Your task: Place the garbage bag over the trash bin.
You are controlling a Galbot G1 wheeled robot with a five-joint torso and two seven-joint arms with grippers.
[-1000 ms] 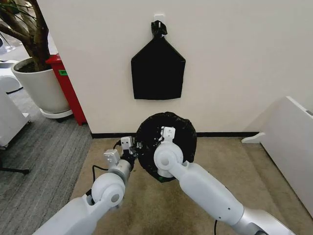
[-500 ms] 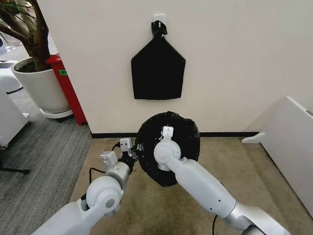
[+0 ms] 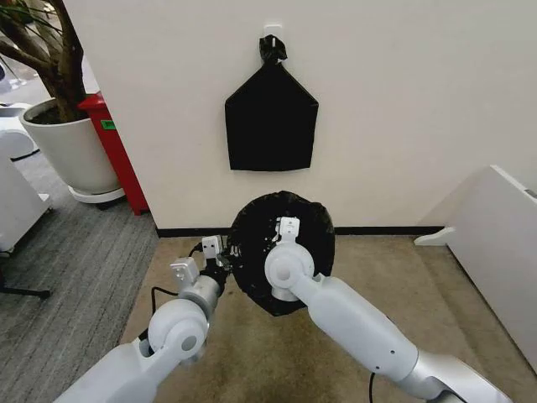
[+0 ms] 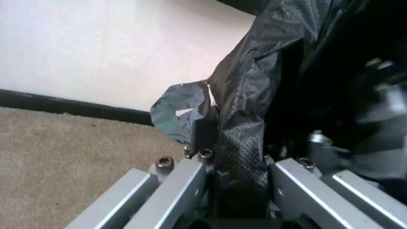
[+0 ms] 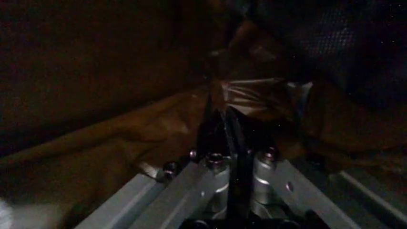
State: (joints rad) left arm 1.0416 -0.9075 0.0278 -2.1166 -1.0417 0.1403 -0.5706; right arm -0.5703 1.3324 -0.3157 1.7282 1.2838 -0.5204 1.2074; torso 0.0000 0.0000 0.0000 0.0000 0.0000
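Garbage bag (image 3: pixel 281 252) between both end effectors.

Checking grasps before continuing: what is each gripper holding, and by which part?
Both hold the garbage bag. The left gripper pinches a fold of its outer left side; the right gripper pinches a fold of film inside the bag.

You see a floor of short beige carpet (image 3: pixel 470 319) that runs up to the black baseboard of the wall. Above it hangs a glossy black plastic garbage bag (image 3: pixel 281 220). To your left, grey carpet (image 3: pixel 75 252) carries a large white plant pot (image 3: pixel 71 155).
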